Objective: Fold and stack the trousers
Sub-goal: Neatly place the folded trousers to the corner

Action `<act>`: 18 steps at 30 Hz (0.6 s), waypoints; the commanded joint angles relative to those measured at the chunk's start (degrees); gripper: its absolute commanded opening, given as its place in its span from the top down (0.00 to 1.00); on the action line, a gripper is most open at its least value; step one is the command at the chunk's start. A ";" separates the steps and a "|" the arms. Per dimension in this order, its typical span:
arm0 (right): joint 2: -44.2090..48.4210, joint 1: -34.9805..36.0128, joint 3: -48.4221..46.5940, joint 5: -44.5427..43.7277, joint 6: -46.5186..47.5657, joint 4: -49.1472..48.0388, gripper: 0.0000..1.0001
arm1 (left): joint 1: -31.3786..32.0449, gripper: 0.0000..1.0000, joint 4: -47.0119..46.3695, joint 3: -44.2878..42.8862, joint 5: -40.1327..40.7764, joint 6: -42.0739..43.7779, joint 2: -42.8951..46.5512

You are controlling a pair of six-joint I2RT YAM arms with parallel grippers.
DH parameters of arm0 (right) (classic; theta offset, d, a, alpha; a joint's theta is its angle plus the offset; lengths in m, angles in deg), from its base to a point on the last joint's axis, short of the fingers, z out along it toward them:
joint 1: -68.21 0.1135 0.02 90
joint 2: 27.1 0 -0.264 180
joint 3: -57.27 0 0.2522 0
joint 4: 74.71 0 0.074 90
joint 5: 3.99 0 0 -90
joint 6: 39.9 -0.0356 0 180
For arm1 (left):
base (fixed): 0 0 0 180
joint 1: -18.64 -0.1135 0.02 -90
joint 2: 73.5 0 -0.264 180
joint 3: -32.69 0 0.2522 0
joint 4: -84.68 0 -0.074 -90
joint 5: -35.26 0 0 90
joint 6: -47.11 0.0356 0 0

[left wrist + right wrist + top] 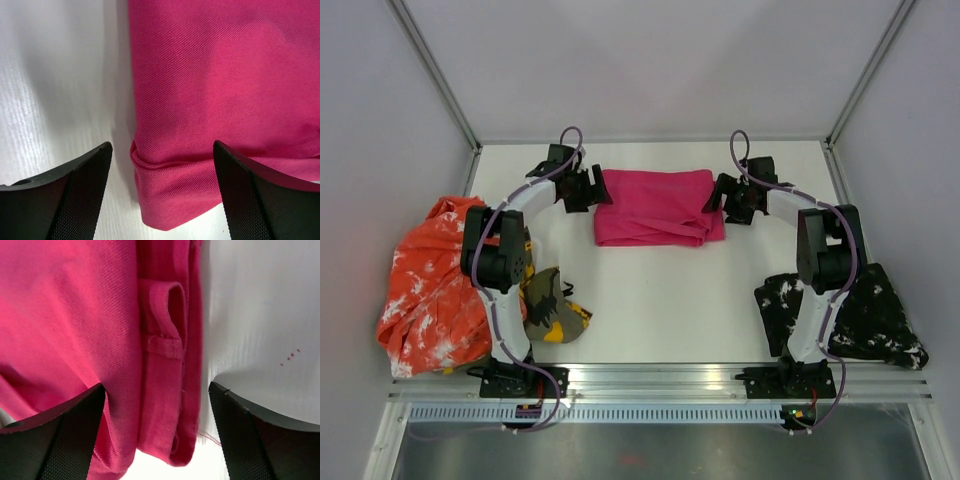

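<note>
We see the folded magenta-pink cloth trousers lying flat at the far middle of the white table, with a loose fold along their near edge. Our left claw sits at the left edge of that pair and our right claw at its right edge. Both have their fingers spread wide apart and clamp nothing.

From the left wrist, a pink corner lies under the gap between the black fingers, with bare table to one side. From the right wrist, a pink belt loop and a hem lie in the gap.

A crumpled heap of orange-white mottled trousers fills the table's left side, behind the left arm. An olive-yellow camouflage pair is bunched just beside that arm. A black pair splattered with white spreads around the right arm. Bare table separates all three from the pink pair.
</note>
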State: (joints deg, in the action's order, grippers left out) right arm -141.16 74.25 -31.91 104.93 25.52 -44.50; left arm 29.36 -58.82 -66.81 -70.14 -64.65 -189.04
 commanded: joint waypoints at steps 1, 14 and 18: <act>-0.20 0.20 3.34 0.95 -4.51 -6.51 0.10 | 0.00 0.14 -5.94 2.06 -4.28 -2.75 -1.70; -2.75 2.31 5.10 2.61 -6.97 -9.86 0.85 | 0.62 0.86 -12.98 7.95 -11.67 -7.07 -5.65; 2.95 2.22 5.63 1.22 -5.66 -7.32 1.00 | 1.58 0.98 -14.12 10.67 -10.98 -7.95 -0.59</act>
State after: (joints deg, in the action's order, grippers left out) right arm -142.29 75.41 -27.63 106.52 18.76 -54.69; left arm 29.30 -71.93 -59.16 -78.56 -70.50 -192.78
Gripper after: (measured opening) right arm 0.062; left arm 0.072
